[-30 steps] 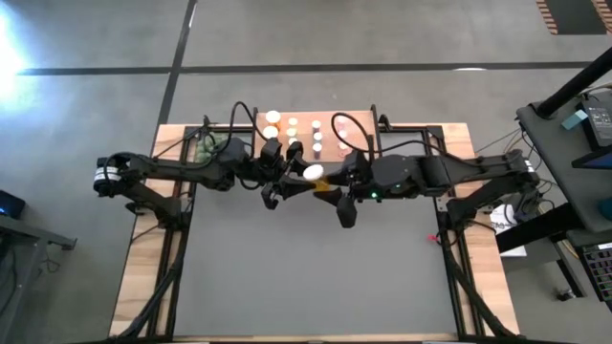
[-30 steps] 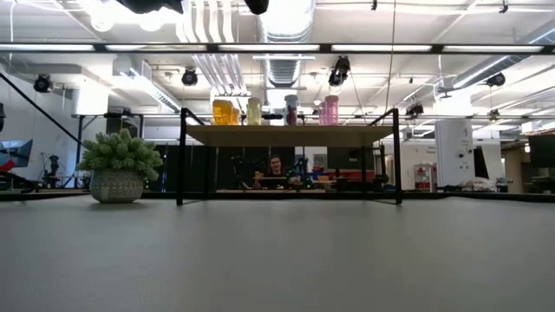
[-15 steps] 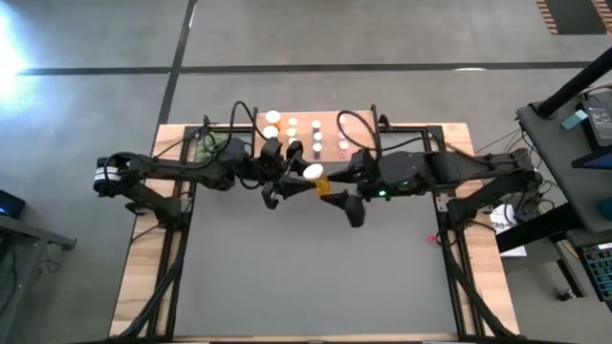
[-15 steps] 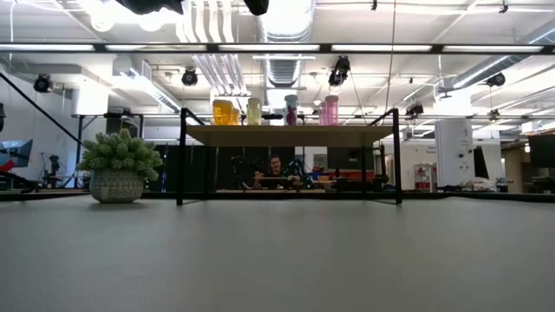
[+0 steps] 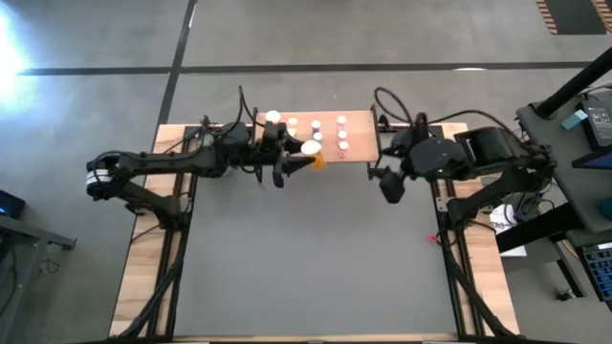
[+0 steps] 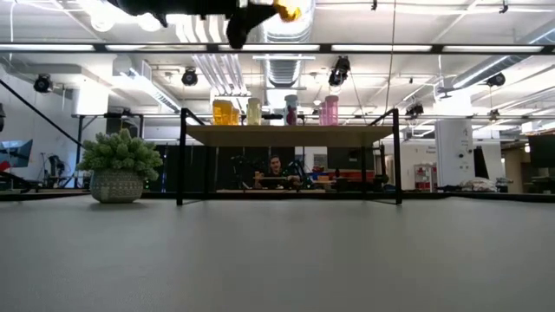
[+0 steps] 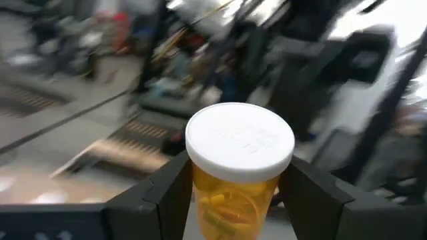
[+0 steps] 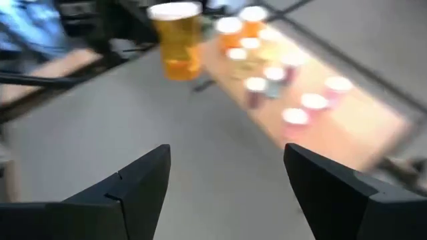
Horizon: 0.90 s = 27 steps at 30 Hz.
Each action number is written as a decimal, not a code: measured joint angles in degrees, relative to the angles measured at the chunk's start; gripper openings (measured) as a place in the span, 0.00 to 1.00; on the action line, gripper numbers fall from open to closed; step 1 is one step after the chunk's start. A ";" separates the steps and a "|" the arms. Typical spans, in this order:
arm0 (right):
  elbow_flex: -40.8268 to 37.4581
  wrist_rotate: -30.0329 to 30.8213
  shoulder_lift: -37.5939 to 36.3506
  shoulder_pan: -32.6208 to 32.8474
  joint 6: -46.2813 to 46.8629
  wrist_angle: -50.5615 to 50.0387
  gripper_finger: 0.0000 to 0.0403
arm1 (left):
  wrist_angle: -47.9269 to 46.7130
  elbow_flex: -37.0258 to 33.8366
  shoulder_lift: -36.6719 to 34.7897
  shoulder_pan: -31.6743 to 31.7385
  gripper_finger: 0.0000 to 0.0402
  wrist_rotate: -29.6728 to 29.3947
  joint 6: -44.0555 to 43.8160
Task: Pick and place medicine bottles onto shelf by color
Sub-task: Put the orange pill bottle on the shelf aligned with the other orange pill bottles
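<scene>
My left gripper (image 5: pixel 304 159) is shut on an orange medicine bottle (image 5: pixel 314 155) with a white cap, high above the table at the shelf's near edge. The low view shows this bottle (image 6: pixel 289 10) at its top edge. The shelf (image 5: pixel 356 122), a light-wood board on black legs (image 6: pixel 182 156), carries several white-capped bottles (image 5: pixel 316 129): orange and yellowish at its left, pink at its right. My right gripper (image 5: pixel 390 186) hangs open to the right of the shelf, with nothing between its fingers (image 8: pixel 133 190). My left gripper pinches the orange bottle's body (image 7: pixel 233 203) just under the white cap (image 7: pixel 240 140), one finger (image 7: pixel 167 197) on each side. The fingers come about level from the table's left. The bottle stands roughly upright, cap up, lifted clear of table and shelf.
A green bushy plant in a pot (image 6: pixel 120 165) stands at the far left beside the shelf. The grey table top (image 5: pixel 316 258) lies open in front of both arms. A person (image 6: pixel 276 166) sits in the room behind the shelf.
My right gripper has drawn away from the orange bottle toward the table's right edge, rising and tipping. My left gripper has carried the bottle toward the far edge, up to the shelf's near edge; the bottle now shows at the top of the low view.
</scene>
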 joint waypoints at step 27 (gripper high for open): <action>-21.50 4.06 -17.40 -8.06 -12.51 8.99 0.64 | -15.69 -19.08 -19.36 -2.52 0.46 -37.39 -5.56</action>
